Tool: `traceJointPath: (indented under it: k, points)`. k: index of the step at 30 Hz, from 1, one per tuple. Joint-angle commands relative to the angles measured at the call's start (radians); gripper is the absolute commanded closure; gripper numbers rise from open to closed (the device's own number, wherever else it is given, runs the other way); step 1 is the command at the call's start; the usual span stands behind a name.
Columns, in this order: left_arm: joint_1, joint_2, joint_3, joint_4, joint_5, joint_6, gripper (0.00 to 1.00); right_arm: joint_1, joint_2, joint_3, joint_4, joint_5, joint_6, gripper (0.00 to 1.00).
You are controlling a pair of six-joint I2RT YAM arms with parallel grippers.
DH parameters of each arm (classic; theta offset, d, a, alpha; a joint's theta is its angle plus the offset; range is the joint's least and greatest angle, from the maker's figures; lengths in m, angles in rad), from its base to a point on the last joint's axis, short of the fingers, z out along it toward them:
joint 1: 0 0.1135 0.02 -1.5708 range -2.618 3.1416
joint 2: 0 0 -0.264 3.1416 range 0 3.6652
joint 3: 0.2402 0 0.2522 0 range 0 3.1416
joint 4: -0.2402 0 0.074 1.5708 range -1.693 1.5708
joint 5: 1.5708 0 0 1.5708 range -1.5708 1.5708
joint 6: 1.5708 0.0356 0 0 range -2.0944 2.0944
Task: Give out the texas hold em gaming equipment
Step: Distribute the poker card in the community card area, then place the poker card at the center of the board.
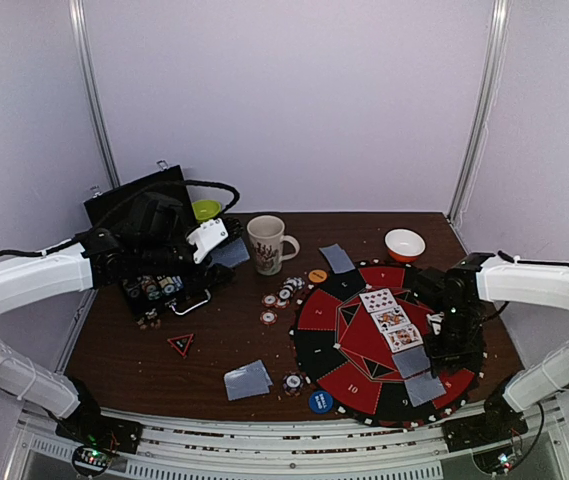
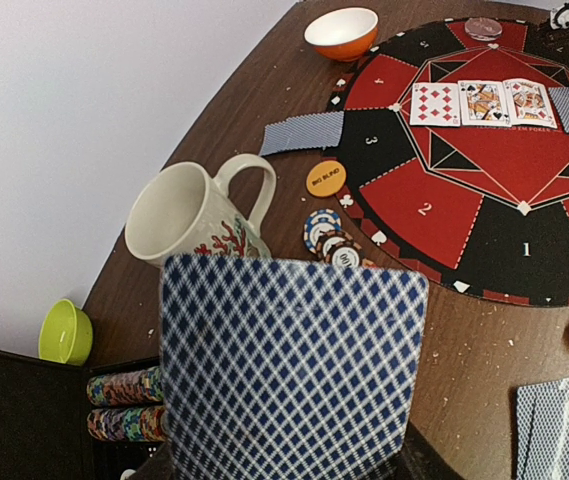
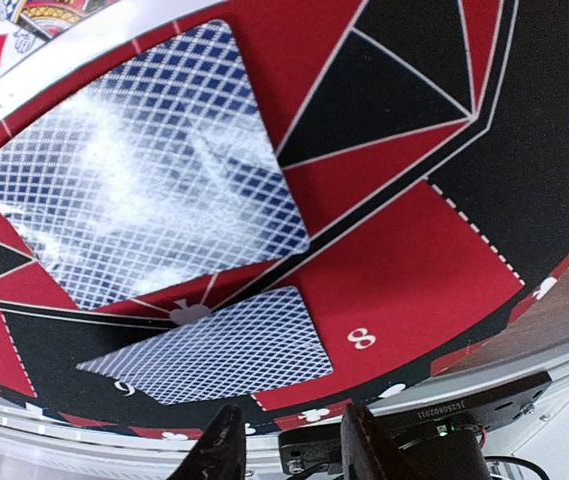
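Holding one blue-lattice-backed playing card [image 2: 289,370] upright before its own camera, the left end effector [image 1: 214,245] hangs over the far-left part of the counter [image 2: 484,340], just above the open chip case [image 2: 124,405]. Its fingers are hidden behind the card. The card stands clear of the wood, so I judge it pinched at its lower edge, with its long axis seemingly pointing away from the wrist.

The coming move turns on one relation: the round mat [image 2: 434,215] lies to this end effector's right. Between the two stand the white mug [image 2: 189,215], the orange button [image 2: 326,178] and a short row of loose chips [image 2: 329,240]. A carry toward the mat has to pass over or around these.

A face-down pair [image 2: 304,132] already lies beside the mat's sector 3. Another pair [image 2: 554,425] lies on bare wood nearer the arms.

The right end effector [image 3: 289,420] hovers low over the mat's near-right rim. Its fingers stand moderately apart with nothing between them. Just beyond the fingertips, a face-down card [image 3: 219,345] lies flat by the figure 8. A second face-down card [image 3: 139,165] lies farther in, next to the row of face-up cards [image 2: 482,102] at the mat's centre.

The right arm is much nearer to the near-right sectors and the left arm to the left-hand seats. My guess is that the lifted card is bound for a place on the left side.
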Motion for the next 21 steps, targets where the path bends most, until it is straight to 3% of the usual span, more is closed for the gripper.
traceJointPath:
  k: [1,8,15,21]
  points:
    - [-0.004,-0.023,0.008,0.053,0.009,0.000,0.49,-0.003,0.009,0.026,-0.067,0.078,0.007,0.62]
    - [-0.003,-0.020,0.006,0.053,0.012,-0.001,0.49,-0.002,0.015,0.191,-0.097,0.184,-0.012,0.57]
    - [-0.003,0.057,0.021,0.011,0.031,-0.043,0.48,-0.002,-0.026,0.382,0.045,0.169,-0.063,0.56]
    - [0.011,0.132,-0.019,-0.057,-0.042,-0.248,0.50,-0.002,-0.050,0.407,0.090,0.181,-0.092,0.56]
